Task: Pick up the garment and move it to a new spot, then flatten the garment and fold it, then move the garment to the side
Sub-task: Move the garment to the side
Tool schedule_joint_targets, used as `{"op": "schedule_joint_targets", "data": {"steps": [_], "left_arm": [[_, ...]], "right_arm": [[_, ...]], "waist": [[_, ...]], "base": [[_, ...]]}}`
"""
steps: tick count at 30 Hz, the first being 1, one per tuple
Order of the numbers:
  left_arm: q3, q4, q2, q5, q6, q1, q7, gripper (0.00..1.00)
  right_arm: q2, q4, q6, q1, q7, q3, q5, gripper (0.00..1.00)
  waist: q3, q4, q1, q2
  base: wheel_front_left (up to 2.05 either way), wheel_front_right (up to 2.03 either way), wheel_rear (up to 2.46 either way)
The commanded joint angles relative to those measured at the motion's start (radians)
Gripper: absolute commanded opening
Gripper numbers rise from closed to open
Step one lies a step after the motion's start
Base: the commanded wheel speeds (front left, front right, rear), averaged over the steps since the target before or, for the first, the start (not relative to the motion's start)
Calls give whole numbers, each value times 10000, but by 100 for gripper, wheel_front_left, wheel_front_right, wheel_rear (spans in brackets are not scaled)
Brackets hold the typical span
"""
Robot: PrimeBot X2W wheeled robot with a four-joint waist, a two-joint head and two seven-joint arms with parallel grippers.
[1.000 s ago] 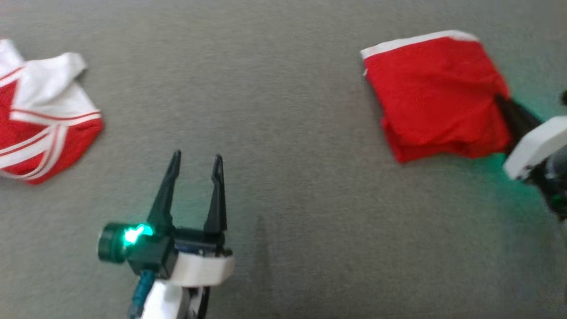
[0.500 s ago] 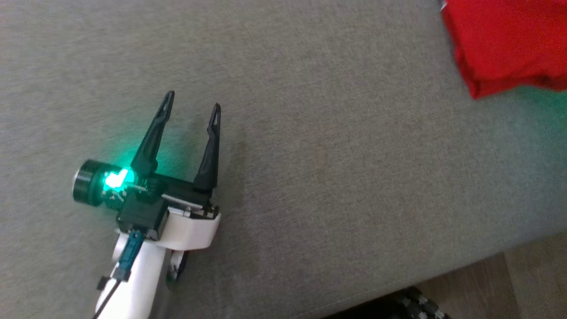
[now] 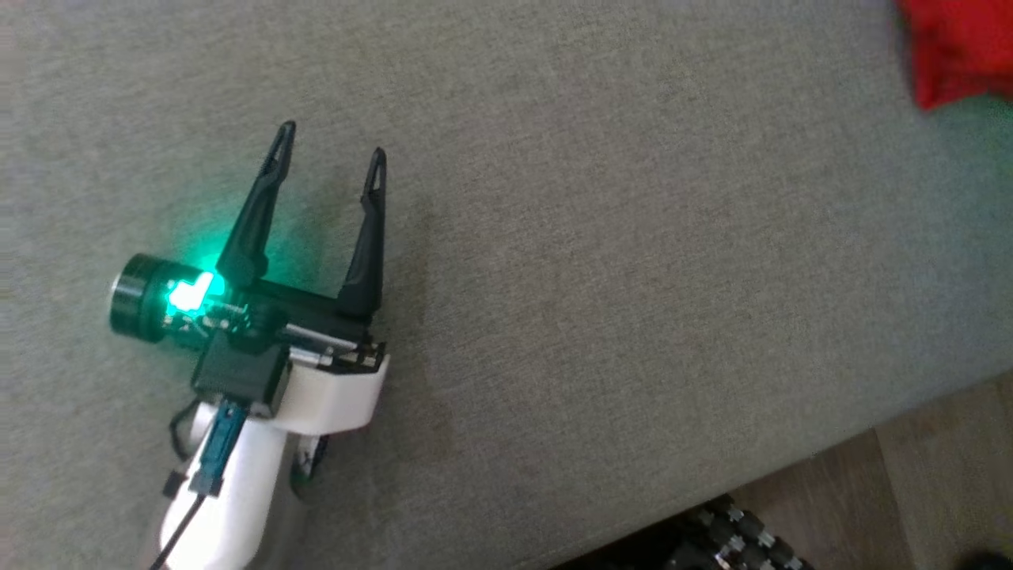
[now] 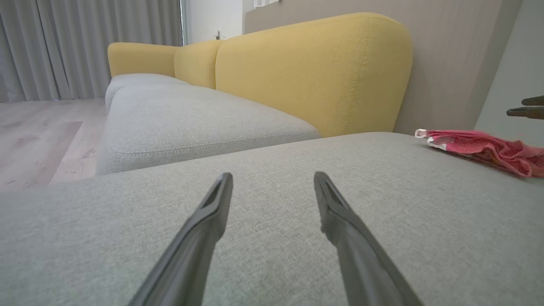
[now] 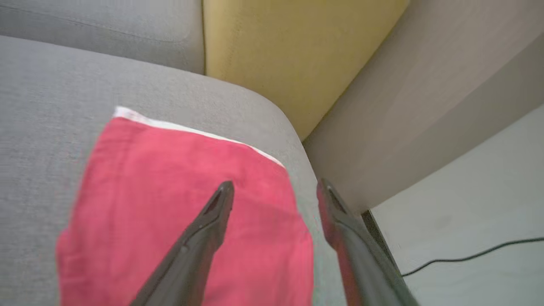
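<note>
Right wrist view: right tool (image 5: 275, 184) is hovering wide open over the folded red garment (image 5: 161, 204), lying at the right end of the grey sofa cushion (image 5: 42, 85). Left tool (image 3: 332, 141) is sitting wide, empty. Best pulling straight up, so the tool isn't catching the fold.

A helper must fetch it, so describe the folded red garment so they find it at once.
Find the sofa with the yellow back and grey seat cushions. On the end cushion beside the wall lies the garment, folded flat near the cushion's corner. It is bright red with a white band along one edge, vivid against the plain grey fabric.
</note>
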Motion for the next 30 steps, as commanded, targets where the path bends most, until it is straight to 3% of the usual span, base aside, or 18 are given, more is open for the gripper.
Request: {"op": "schedule_joint_targets", "data": {"steps": [1,4,5,9,18,23,30], "left_arm": [[153,307,-88,-118,66,-9,117,100],[102,387,-239,-219,118,70,117,100],[78,498,-394,-357,195,210,117,100],[53,774,-629,-689,302,514,117,100],[216,1848,-897,-1846,537,1677,117,100],[354,1626,-911,-2010,640,2280,117,100],[783,711,-914,-1624,783,3683,117,100]], "right_arm": [[-153,-169,-7,300,-267,-209,-337,100],[220,-191,-7,557,-594,-398,-727,100],[700,-281,-7,918,-904,-439,-871,100],[1434,-439,-7,1629,-1323,-211,-775,100],[3120,-1007,-7,4063,-1980,1178,395,100],[3618,-2595,-7,5489,-1995,1271,112,100],[4583,-4684,-7,7783,-1997,26,-1286,100]], "waist": [[-506,416,-1,0],[-938,734,-1,0],[-1412,1068,-1,0],[-2198,1599,-1,0],[-4464,3177,-1,0],[-5212,3648,-1,0],[-6249,3978,-1,0]], "base": [[0,0,0],[0,0,0],[0,0,0],[0,0,0],[0,0,0],[0,0,0],[0,0,0]]}}
